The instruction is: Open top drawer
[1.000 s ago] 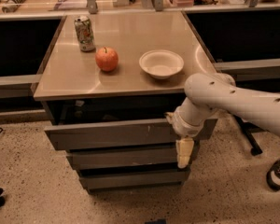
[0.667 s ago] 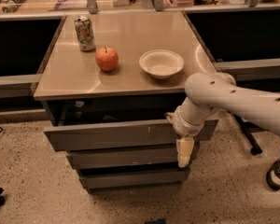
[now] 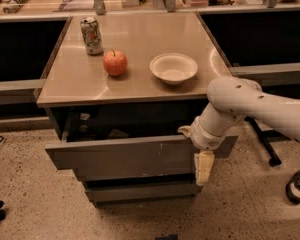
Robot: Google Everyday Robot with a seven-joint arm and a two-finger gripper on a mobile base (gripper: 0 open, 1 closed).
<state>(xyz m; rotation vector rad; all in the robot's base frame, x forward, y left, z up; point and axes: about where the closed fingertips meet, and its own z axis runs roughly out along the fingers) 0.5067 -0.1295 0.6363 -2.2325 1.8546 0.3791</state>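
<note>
The top drawer (image 3: 125, 156) is the wide grey front under the steel tabletop. It stands pulled out toward me, with a dark gap behind its top edge and small pale scratches right of centre. My gripper (image 3: 202, 162) is at the right part of that front, reaching over its top edge from the white arm (image 3: 240, 101), with a pale part hanging down in front of the drawer face. Two narrower drawer fronts (image 3: 140, 191) sit below it, pushed in.
On the tabletop (image 3: 140, 31) stand a soda can (image 3: 91, 35), a red apple (image 3: 115, 63) and a white bowl (image 3: 173, 68). Some items lie inside the open drawer (image 3: 117, 133). A chair base (image 3: 267, 149) and a person's shoe (image 3: 297, 186) are at the right.
The top drawer has slid a little further out toward me, and my gripper has moved with it, slightly forward.
</note>
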